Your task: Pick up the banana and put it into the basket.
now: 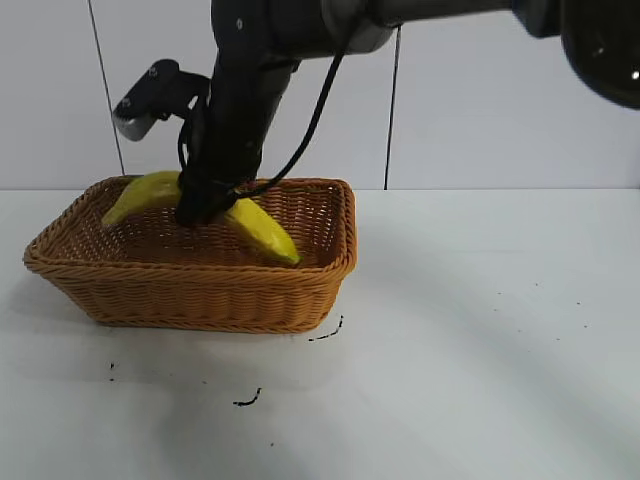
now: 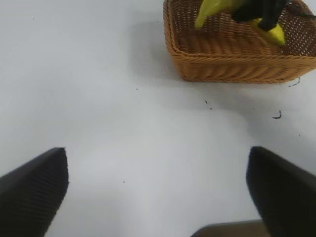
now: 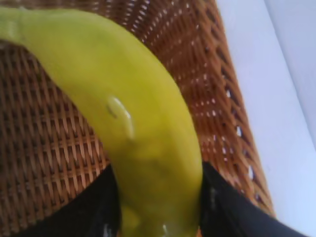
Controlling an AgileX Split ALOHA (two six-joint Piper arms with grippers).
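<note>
The yellow banana (image 1: 262, 228) hangs inside the tan wicker basket (image 1: 200, 290), its ends reaching toward the basket's left rim and toward its right wall. My right gripper (image 1: 205, 208) is shut on the banana's middle, reaching down into the basket from above. In the right wrist view the banana (image 3: 123, 113) fills the picture between the two black fingers (image 3: 89, 212), with the basket weave (image 3: 44, 148) under it. The left wrist view shows the basket (image 2: 237, 64) and banana (image 2: 212, 10) far off; my left gripper (image 2: 158, 197) is open over bare table.
The white table (image 1: 480, 350) spreads to the right and in front of the basket, with a few small dark marks (image 1: 247, 400) near the front. A white wall stands behind.
</note>
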